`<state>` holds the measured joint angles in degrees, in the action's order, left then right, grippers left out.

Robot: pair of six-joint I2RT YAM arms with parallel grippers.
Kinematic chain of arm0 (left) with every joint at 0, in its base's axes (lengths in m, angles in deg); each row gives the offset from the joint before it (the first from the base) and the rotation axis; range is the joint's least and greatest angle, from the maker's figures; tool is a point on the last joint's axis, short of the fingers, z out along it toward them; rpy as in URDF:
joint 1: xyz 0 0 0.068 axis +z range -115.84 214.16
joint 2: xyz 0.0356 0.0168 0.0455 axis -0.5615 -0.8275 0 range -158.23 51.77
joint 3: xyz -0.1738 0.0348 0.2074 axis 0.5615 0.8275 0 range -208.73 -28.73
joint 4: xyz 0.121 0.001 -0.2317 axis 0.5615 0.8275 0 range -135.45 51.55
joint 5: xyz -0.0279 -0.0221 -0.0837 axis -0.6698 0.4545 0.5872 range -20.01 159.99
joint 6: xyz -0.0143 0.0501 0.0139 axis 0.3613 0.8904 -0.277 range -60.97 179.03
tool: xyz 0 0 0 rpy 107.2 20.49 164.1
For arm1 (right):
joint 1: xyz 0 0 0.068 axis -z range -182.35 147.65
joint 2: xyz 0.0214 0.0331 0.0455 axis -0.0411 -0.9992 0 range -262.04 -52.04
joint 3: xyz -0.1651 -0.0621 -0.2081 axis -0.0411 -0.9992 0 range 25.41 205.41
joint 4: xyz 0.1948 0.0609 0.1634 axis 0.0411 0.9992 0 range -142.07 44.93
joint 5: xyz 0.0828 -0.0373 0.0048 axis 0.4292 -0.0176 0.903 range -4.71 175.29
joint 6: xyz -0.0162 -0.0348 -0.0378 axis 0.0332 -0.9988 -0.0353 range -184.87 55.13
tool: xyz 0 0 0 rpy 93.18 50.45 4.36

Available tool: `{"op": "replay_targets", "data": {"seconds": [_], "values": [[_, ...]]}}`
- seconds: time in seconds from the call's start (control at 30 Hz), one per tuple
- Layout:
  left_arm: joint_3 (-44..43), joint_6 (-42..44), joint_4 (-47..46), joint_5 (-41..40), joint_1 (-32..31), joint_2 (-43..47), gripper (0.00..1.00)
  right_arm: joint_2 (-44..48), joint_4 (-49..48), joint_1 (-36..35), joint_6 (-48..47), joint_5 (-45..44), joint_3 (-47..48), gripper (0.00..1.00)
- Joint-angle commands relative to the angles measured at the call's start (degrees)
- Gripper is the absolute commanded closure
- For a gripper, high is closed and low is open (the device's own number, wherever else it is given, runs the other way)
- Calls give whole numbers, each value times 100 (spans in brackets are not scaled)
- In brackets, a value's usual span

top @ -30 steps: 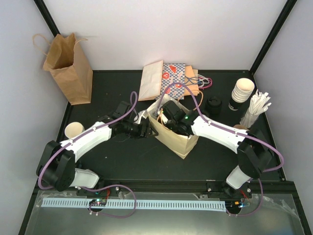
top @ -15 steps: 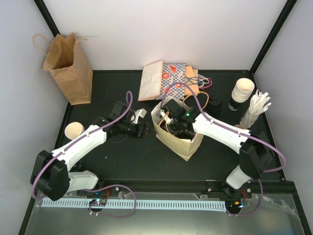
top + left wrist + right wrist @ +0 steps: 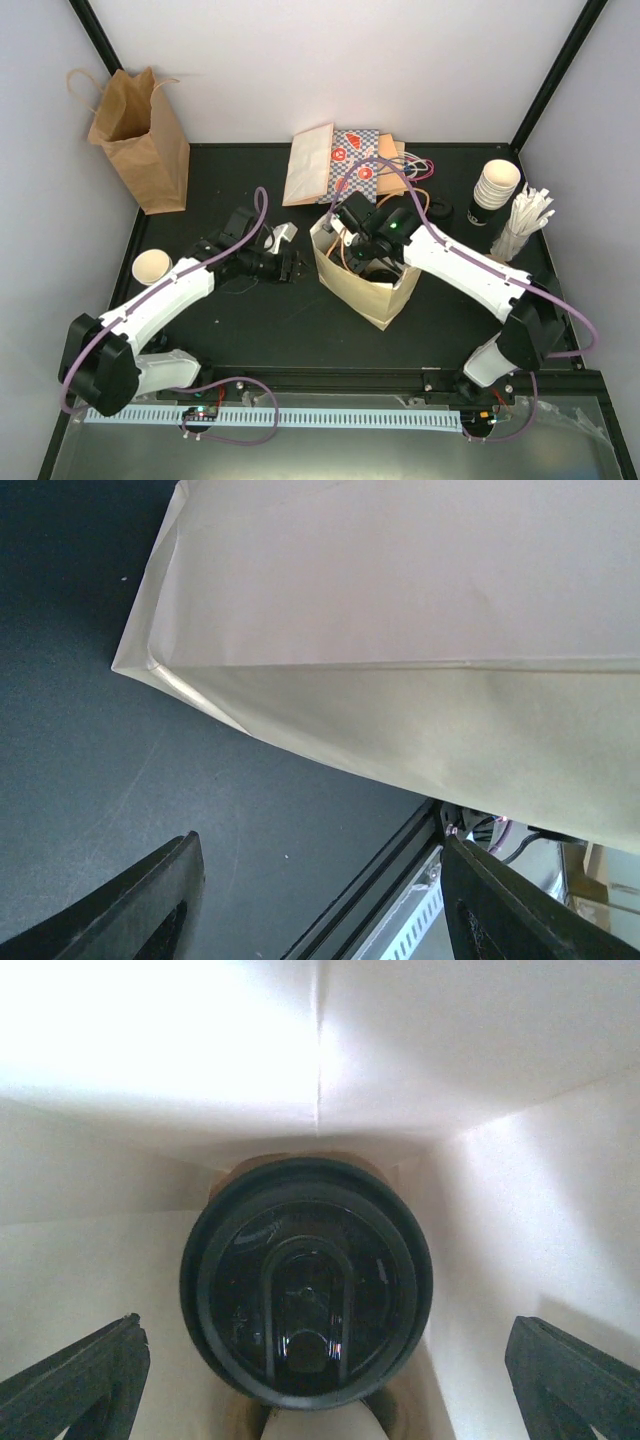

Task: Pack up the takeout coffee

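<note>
While the right pincer [image 3: 325, 1325] gapes wide, the lidded cup [image 3: 306, 1280] sits centred in its gap — untouched.

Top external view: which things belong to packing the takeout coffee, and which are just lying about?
Job: black-lidded paper cup; cream paper bag holding it.
Lying about: tall brown paper bag; flat patterned paper bags; bundle of white sticks; stacked white paper cups; lone white paper cup.
</note>
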<state>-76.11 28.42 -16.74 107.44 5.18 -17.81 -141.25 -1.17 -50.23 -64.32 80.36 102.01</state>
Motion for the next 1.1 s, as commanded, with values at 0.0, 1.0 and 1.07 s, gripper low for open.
{"op": "replay_targets", "data": {"seconds": [0.0, 1.0, 1.07], "values": [[-135, 98, 205, -131, -21, 208, 33, 269, 312, 14, 65, 30, 413, 0], [-58, -1684, -432, -1553, -1865, 2284, 35, 1652, 1714, 174, 1315, -1700, 2052, 5], [-49, -1889, -688, -1902, -2250, 2352, 35, 1885, 1658, 332, 1428, -1626, 1784, 6]]}}
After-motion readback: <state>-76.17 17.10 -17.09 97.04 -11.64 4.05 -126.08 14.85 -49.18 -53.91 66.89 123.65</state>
